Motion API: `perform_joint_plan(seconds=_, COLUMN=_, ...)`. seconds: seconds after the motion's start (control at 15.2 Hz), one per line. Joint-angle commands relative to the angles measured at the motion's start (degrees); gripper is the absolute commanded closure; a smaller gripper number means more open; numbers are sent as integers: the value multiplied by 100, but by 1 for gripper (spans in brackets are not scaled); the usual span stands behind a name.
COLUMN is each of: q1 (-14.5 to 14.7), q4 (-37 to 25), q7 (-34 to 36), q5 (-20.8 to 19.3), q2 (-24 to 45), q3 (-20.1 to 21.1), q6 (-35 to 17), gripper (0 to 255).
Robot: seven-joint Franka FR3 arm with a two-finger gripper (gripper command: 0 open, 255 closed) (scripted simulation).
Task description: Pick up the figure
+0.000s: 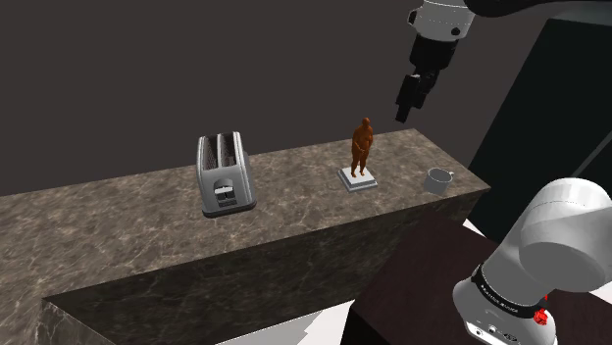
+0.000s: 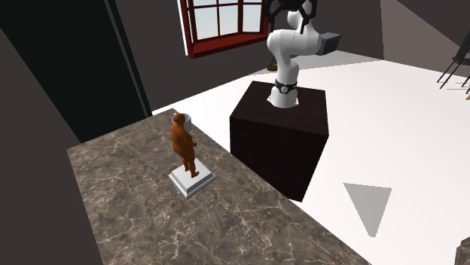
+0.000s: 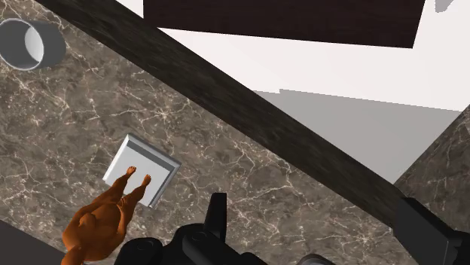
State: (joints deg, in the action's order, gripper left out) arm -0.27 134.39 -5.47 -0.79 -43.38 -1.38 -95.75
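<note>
So the figure (image 1: 363,145) is a reddish-brown little standing person, upright on a pale square base (image 1: 359,180). It sits on a brown marbled counter (image 1: 127,221), toward the right end in the shoulder view and roughly mid-depth.

The gripper (image 1: 404,108) hangs in the air above the counter, up and to the right of the figure's head in that view, not touching anything. From the wrist view the two black fingers (image 3: 217,217) stand well apart, so the hand is spread. The figure is off to the side of them, outside the gap, with bare counter between the fingers.

Neighbours: a silver two-slot toaster (image 1: 226,174) stands well apart from the figure on the shoulder view's left. A small grey cup (image 1: 438,178) sits on the right near the counter's end, closer to the figure but still apart from it. In the second exterior view the cup peeks out from behind the figure's head.

The dark box stand (image 2: 282,135) sits on a white floor just past the counter's edge, and a red-framed window (image 2: 226,22) is on the far wall.
</note>
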Motion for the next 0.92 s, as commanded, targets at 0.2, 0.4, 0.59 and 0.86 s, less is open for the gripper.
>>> perform_joint_plan(seconds=0.2, q1=-79, q4=-117, q7=-270, q5=-117, q2=504, q3=-259, q6=-321, gripper=0)
perform_joint_plan(seconds=0.4, q1=-143, q4=-299, q7=-536, q5=-196, q2=1046, q3=-510, q6=-617, gripper=0)
perform_joint_plan(seconds=0.59, q1=-196, q4=-544, q7=-806, q5=-231, q2=1621, q3=-751, q6=-882, gripper=0)
perform_joint_plan(seconds=0.86, q1=-252, q4=-969, q7=-1178, q5=-199, q2=2431, q3=-1054, q6=-1175, gripper=0)
